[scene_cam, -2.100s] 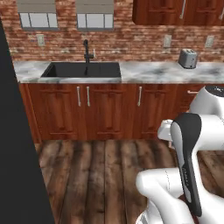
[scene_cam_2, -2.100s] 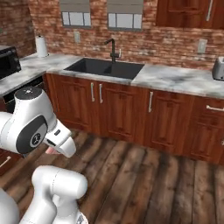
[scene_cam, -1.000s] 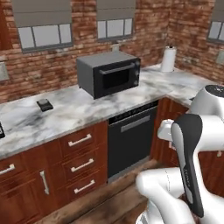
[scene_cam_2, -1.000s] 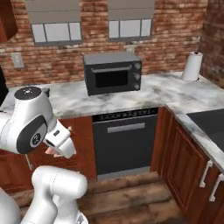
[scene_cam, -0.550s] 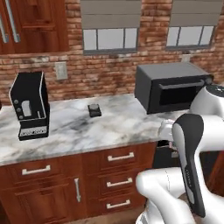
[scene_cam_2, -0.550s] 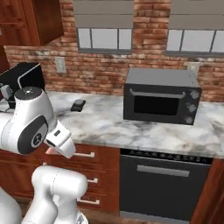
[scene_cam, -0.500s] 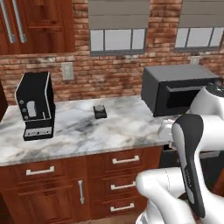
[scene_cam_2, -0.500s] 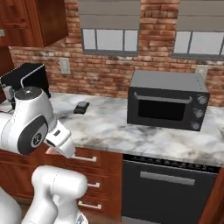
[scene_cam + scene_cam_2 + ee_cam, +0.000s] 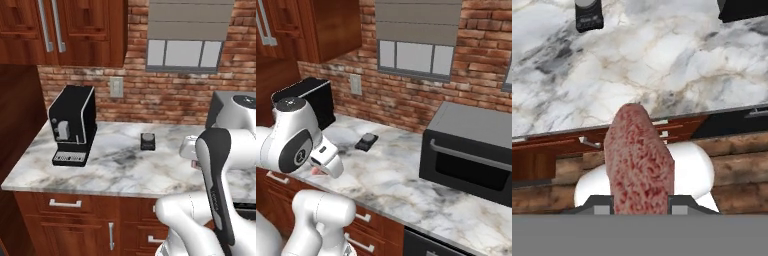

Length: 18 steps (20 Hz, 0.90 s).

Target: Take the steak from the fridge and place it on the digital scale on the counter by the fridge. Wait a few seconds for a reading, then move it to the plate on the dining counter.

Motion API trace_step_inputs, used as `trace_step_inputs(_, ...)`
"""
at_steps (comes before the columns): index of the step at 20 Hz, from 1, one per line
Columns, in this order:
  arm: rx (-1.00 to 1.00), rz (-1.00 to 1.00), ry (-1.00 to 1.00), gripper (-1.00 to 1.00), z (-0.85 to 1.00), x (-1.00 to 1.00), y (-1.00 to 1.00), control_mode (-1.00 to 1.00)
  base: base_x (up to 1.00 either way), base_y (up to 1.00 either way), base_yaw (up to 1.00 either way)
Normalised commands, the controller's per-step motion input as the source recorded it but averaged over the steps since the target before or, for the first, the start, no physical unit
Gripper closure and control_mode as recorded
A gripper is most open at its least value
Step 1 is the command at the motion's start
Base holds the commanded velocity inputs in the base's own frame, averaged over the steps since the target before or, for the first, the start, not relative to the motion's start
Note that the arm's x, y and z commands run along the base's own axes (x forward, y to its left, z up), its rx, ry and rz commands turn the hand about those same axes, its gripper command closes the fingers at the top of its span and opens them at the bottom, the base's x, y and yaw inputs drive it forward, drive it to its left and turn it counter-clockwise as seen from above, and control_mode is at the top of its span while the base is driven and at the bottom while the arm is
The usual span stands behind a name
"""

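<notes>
Step in hand: carrying the steak (image 9: 639, 160) over to the scale (image 9: 147, 141), fridge part looks done. Jaws are clamped on the steak, one pad each side at its lower end; the pink-red slab stands up between them in the hand view, above the desk's front edge and the drawers below it. In the right base view a bit of pink shows under the white hand, near the desk (image 9: 120, 172) edge.

The scale is a small low black block towards the back of the desk, near the brick wall, btwn the coffee machine (image 9: 73, 124) on one side and the microwave (image 9: 471, 150) on the other. In the hand view it's at the top left, w/ marble btwn it and the steak, so they're well apart.

Next move, as I judge it: reach fwd over the desk, bring the steak above the scale, lower till it rests flat on top, then let go. Needs care, the scale top is small and the steak may overhang. Keep clear of the coffee machine. Plate not reached yet.
</notes>
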Motion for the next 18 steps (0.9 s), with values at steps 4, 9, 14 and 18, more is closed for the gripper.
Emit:
trace_step_inputs(4, -0.02, 0.2, 0.0, 1.0, -0.09, 0.17, 0.0, -1.0, 0.09, 0.0, 0.08)
trace_step_inputs(9, -0.02, 0.31, -0.08, 1.0, -0.01, 0.32, -0.04, -1.0, 0.0, 0.0, 0.0)
trace_step_inputs(14, -0.05, 0.49, -0.28, 1.0, 0.0, 0.47, -0.05, -1.0, 0.0, 0.0, 0.0)
trace_step_inputs(18, -0.07, 0.38, -0.24, 1.0, 0.0, 0.61, 0.0, -1.0, 0.0, 0.0, 0.0)
